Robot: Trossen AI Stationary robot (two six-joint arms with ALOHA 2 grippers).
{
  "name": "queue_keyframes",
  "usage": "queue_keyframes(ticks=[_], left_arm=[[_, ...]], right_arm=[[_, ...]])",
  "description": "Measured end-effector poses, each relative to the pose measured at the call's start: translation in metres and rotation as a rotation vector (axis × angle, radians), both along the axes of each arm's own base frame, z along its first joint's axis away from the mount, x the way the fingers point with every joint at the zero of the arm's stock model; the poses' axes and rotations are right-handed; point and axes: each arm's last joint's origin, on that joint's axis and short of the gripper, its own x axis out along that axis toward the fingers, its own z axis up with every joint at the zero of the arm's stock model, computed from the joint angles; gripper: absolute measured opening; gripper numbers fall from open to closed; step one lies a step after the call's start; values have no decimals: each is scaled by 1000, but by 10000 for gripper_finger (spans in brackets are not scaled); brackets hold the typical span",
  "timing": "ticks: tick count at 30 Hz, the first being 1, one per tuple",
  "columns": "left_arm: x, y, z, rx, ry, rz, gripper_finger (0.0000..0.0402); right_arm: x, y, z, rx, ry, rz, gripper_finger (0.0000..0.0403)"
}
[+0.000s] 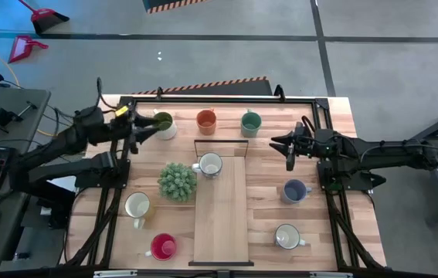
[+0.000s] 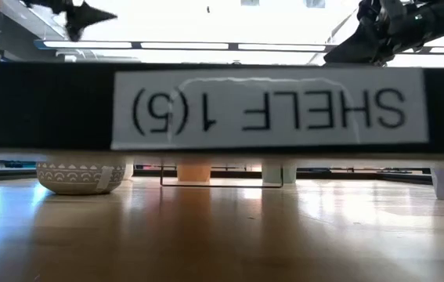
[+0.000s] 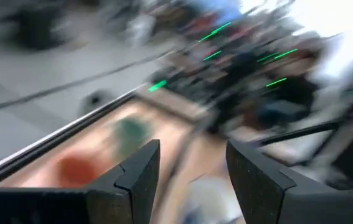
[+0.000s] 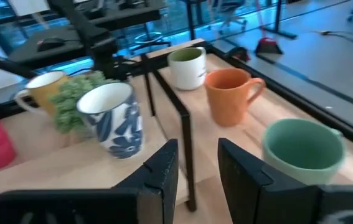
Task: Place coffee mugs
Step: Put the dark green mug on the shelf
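While your left pincer (image 1: 143, 128) hangs over the desk's (image 1: 265, 232) far left corner, just beside the olive green mug (image 1: 164, 123), its fingers stand apart with nothing between them. Your right pincer (image 1: 286, 147) sits above the desk near the teal green mug (image 1: 251, 122), its fingers parted by a narrow gap and empty.

You have three mugs in a row along the far edge: the olive green one, the orange mug (image 1: 206, 120) and the teal green one. A patterned white mug (image 1: 210, 164) stands at the far end of the long wooden board (image 1: 220, 232) in the middle, within a thin black wire frame (image 1: 221, 142). Left of the board you see the spiky green plant (image 1: 177, 181), then a cream mug (image 1: 137, 206), and the red mug (image 1: 163, 246) nearest the front. On the right side stand the blue-grey mug (image 1: 294, 190) and, nearer the front, another cream-white mug (image 1: 286, 236).
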Motion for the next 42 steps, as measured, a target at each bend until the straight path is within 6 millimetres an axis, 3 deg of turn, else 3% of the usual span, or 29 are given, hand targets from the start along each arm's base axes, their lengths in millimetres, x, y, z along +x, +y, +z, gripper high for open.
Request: queue_keyframes(ticks=[6, 14, 30, 42], left_arm=[[18, 13, 0, -24, 314, 158, 169], [45, 40, -29, -98, 740, 299, 189], [81, 75, -83, -192, 1079, 289, 212], [104, 90, -113, -191, 1153, 321, 212]], right_arm=[[-1, -2, -1, -2, 6, -80, 94], [-2, -3, -4, 14, 37, -112, 94], [-4, -2, -8, 19, 80, -103, 94], [-3, 0, -9, 47, 85, -19, 94]])
